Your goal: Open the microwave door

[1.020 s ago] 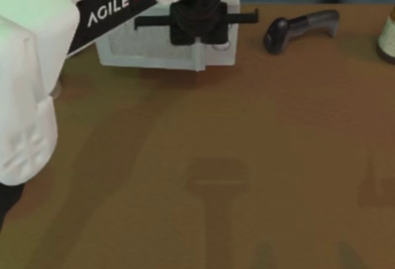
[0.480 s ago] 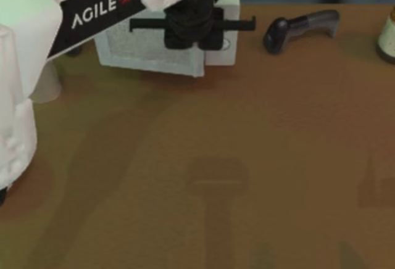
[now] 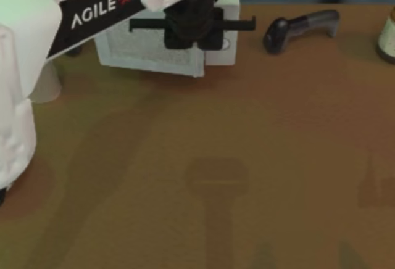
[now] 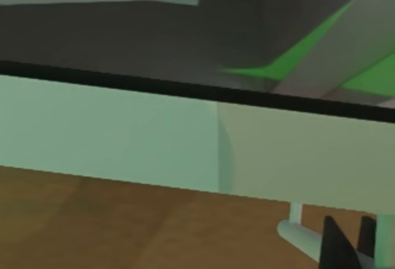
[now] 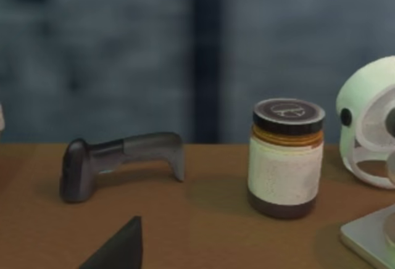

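The left end effector (image 3: 192, 27) hides much of the microwave door (image 3: 145, 50).

Light even and moderate, no glare. Soft-edged shadows lie on the tabletop (image 3: 296, 133): one T-shaped patch at centre of the top view, fainter ones toward its right edge. All views mildly soft. Left wrist view: microwave (image 4: 123, 130) surfaces blurred, close up. Right wrist view: jar (image 5: 285, 157) throws a faint shadow; background wall blurred.
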